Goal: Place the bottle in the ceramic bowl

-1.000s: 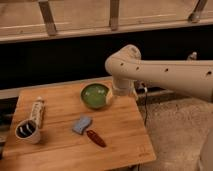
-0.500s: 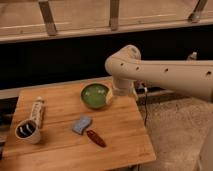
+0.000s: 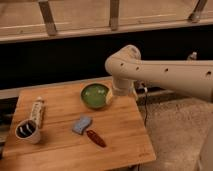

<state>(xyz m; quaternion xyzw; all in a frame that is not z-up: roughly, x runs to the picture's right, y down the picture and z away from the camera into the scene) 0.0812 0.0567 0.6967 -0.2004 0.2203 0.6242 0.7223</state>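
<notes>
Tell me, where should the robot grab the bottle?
Probably around its middle, from above, squeezing across the slim sides: the bottle lies flat, its near end close to the cup. The gripper hangs high above the table.

We see the pale gripper point(image 3: 108, 96) high above the table, in our view overlapping the rim of the glossy green ceramic bowl point(image 3: 83, 98). The bottle point(image 3: 37, 111) is whitish with faint dark marks, the cup point(image 3: 27, 131) white and dark inside, the oblong thing point(image 3: 96, 138) dark red, the table point(image 3: 120, 135) honey-brown wood.

One bottle point(image 3: 37, 111), one ceramic bowl point(image 3: 92, 106), one cup point(image 3: 27, 132), one blue pad point(image 3: 82, 124), one red oblong thing point(image 3: 96, 138), one pincer point(image 3: 110, 96) high above the table.
</notes>
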